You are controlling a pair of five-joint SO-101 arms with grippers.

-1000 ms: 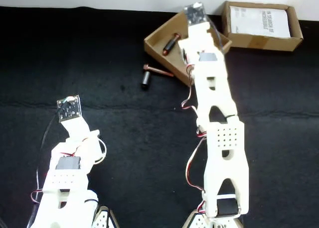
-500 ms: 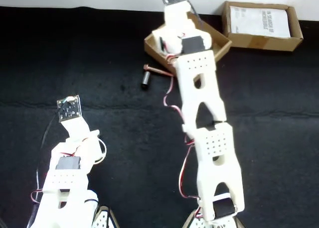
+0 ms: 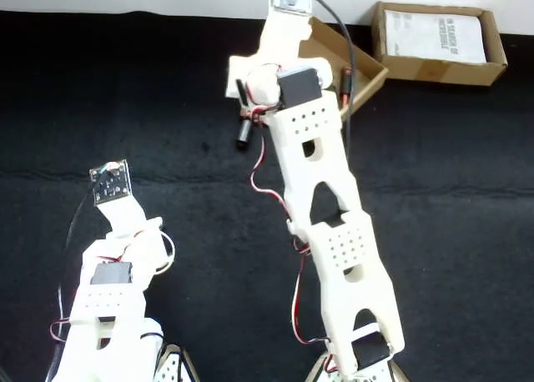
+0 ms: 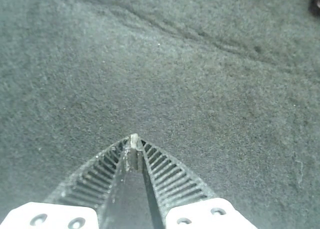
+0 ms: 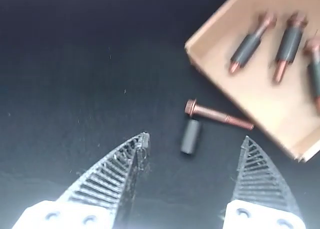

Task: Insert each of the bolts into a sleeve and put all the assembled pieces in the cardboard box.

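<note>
My right gripper [image 5: 195, 141] hangs open above the black mat, with a loose dark sleeve [image 5: 190, 135] lying between its fingertips and below them. A copper bolt [image 5: 217, 115] lies just beyond that sleeve, beside the cardboard box [image 5: 220, 64]. Three bolts in sleeves [image 5: 248, 43] lie inside the box. From above, the sleeve [image 3: 244, 133] and the bolt's head [image 3: 246, 113] peek out left of the right arm's wrist [image 3: 288, 82], and one assembled piece [image 3: 346, 80] shows in the box [image 3: 371, 69]. My left gripper [image 4: 132, 139] is shut on nothing, low over bare mat.
A second cardboard box [image 3: 496, 61] holding a printed sheet sits at the back right. The left arm [image 3: 113, 273] stays near the front left. Black cloth covers the table, with a fold running across the middle [image 3: 209, 182].
The right arm swung left from over the cardboard box to above the loose bolt and sleeve. The left arm barely shifted.
</note>
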